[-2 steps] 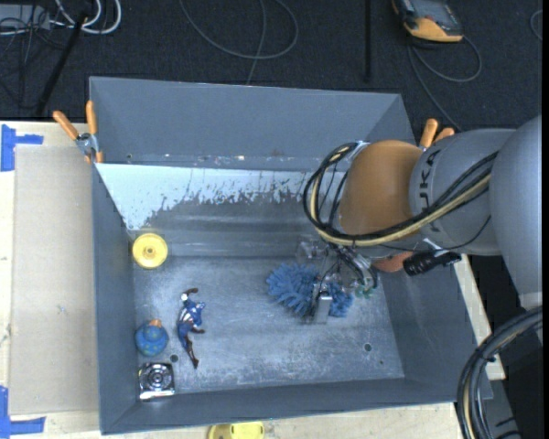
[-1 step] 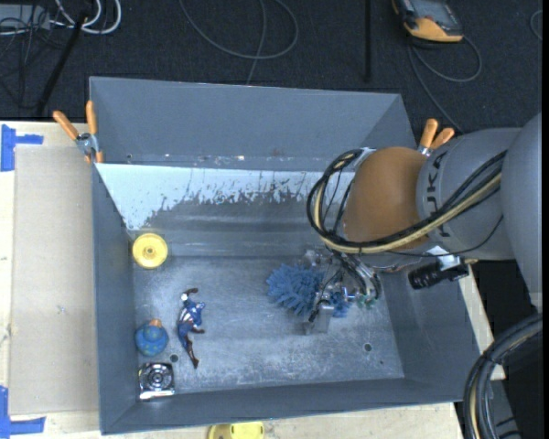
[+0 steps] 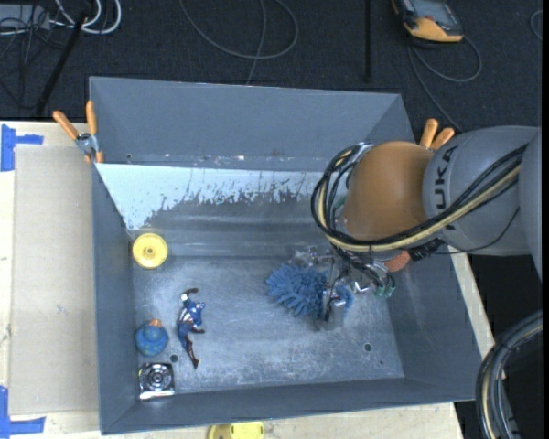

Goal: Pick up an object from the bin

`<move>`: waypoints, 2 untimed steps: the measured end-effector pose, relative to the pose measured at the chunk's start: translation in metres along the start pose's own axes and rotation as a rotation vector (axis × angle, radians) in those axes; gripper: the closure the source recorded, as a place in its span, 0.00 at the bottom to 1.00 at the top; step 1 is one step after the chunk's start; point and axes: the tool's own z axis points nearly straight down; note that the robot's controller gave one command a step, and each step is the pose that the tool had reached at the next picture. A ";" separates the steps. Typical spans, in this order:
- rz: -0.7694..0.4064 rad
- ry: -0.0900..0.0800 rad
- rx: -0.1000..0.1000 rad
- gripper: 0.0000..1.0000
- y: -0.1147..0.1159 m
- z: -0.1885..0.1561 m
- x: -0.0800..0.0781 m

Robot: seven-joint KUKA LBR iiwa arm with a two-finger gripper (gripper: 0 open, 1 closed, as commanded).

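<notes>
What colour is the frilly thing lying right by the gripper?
Blue: the frilly clump beside the gripper, seen in the camera view.

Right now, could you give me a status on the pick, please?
End effector low at right edge of blue bristly duster, mid-bin. Grip unconfirmed. Far left, out of the way: yellow disc, figure, blue ball.

This looks like a robotics lab set up for grasping trials. An industrial arm with an orange wrist cover and bundled cables reaches into a grey metal bin holding a few small toys, among them a yellow disc and a figurine. Beyond the bin's far edge, loose cords trail over a dark floor.
</notes>
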 end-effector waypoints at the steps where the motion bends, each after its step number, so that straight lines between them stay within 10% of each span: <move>1: 0.335 0.005 -0.001 1.00 0.005 0.000 0.009; 2: 0.346 0.004 -0.001 1.00 0.006 -0.001 0.010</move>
